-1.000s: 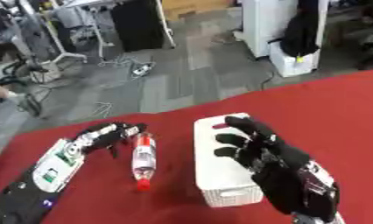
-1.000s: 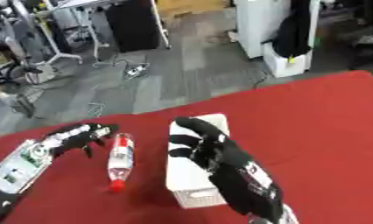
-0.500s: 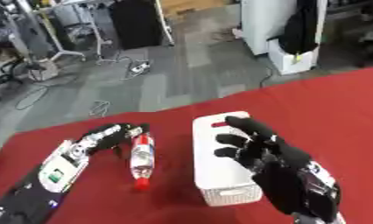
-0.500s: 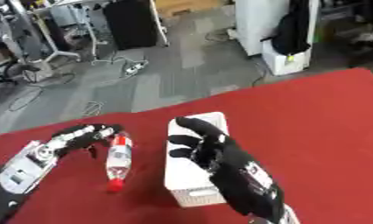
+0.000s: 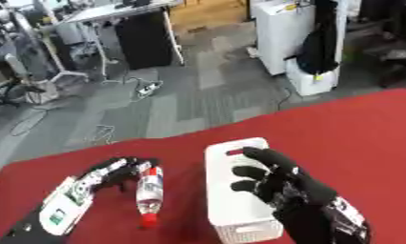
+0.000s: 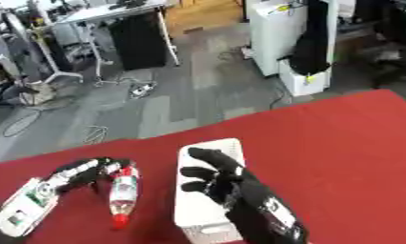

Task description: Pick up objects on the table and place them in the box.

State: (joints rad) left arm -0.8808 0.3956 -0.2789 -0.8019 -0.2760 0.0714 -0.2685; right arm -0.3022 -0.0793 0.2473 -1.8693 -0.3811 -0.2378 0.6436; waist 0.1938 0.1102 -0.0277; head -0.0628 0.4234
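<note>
Where red tablecloth (image 5: 356,124) meets grey floor (image 5: 198,95) (cluttered workshop), right hand (image 5: 281,183) spread over white box (image 5: 227,209).

Your bottle (image 5: 149,195) lies flat on the red table, clear-bodied with a white label and a red cap pointing toward you. Just to its right stands your white box (image 5: 231,200), a long perforated basket, open-topped.

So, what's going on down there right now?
Left hand fingers at bottle, not gripping. Right hand open over white box. Bottle lying on table, nothing blocking.
</note>
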